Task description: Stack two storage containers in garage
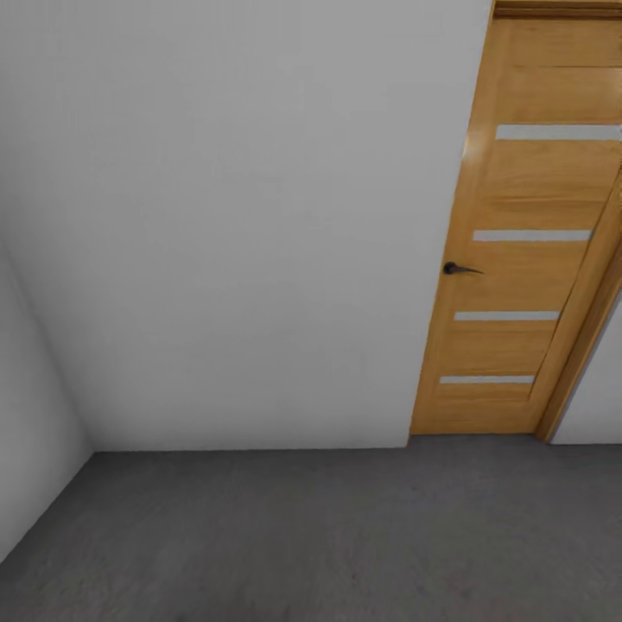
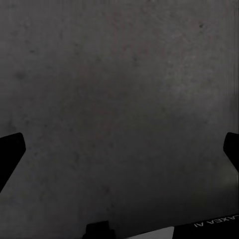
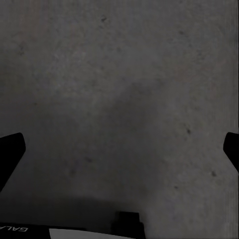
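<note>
A plain pale-grey wall (image 1: 242,225) takes up most of the head view, meeting a second pale wall (image 1: 26,389) in a corner at the left. To the right stands a honey-coloured wooden door (image 1: 518,276) with four narrow frosted horizontal strips (evenly stacked down its panel) and a small dark lever handle (image 1: 460,269) near its left edge. A wooden door frame (image 1: 587,345) borders its right side.

Pale-grey walls (image 1: 242,216), wooden door (image 1: 518,259) (black handle), speckled dark-grey concrete floor (image 1: 328,536).
</note>
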You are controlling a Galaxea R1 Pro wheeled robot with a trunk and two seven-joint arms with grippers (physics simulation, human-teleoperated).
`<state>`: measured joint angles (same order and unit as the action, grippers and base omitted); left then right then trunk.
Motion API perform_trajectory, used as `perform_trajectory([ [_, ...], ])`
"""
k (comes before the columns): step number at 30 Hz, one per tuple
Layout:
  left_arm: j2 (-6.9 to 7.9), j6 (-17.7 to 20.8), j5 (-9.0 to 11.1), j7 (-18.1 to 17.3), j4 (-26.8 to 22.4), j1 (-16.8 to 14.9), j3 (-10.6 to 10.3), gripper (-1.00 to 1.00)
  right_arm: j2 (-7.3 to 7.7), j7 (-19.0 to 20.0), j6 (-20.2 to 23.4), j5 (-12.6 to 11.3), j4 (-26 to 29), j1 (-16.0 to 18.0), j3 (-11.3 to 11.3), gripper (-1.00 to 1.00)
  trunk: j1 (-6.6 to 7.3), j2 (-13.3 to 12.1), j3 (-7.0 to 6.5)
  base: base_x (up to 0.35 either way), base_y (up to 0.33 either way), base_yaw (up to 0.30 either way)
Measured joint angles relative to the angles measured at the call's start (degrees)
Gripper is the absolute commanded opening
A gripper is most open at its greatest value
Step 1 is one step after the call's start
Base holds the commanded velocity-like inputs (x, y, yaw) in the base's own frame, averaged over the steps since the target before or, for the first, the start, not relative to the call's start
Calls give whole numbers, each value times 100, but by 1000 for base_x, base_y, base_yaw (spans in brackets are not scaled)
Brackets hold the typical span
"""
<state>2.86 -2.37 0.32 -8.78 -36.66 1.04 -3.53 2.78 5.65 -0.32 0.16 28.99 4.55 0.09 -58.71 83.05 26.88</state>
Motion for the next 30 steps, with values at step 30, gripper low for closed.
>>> perform_trajectory([
  [30,0,1,0,0,-1,0,2,100,2,-5,0,0,0,0,0,100,-1,0,0,163,-293,0],
])
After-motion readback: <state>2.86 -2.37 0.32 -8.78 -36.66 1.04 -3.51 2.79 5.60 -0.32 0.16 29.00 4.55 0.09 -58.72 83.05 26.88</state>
